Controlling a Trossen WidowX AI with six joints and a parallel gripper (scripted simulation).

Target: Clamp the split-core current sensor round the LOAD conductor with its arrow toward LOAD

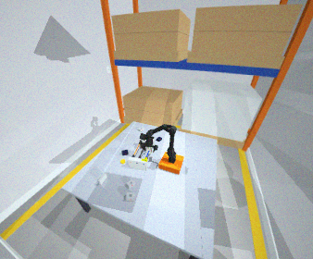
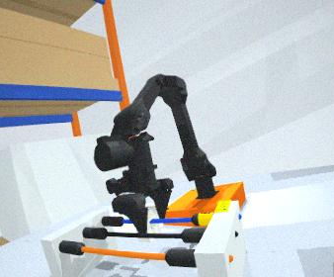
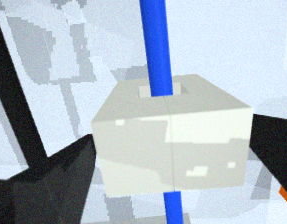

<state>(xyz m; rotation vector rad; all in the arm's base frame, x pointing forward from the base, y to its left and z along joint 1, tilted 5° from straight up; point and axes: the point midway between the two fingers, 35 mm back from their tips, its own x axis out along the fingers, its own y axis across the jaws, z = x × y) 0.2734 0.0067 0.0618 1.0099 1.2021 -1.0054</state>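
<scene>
The off-white sensor sits round the blue conductor. In the wrist view its two halves meet at a thin seam, and the conductor passes through its opening. No arrow shows on the visible faces. A yellow sleeve is at one end of the blue conductor, near a yellow tag whose lettering is unreadable. My gripper is open, with one finger on each side of the sensor, very close to its side faces; whether they touch is unclear.
A black conductor and an orange conductor run alongside, between white end plates. The arm stands on an orange base. A dark block and a yellow piece lie beside the rack.
</scene>
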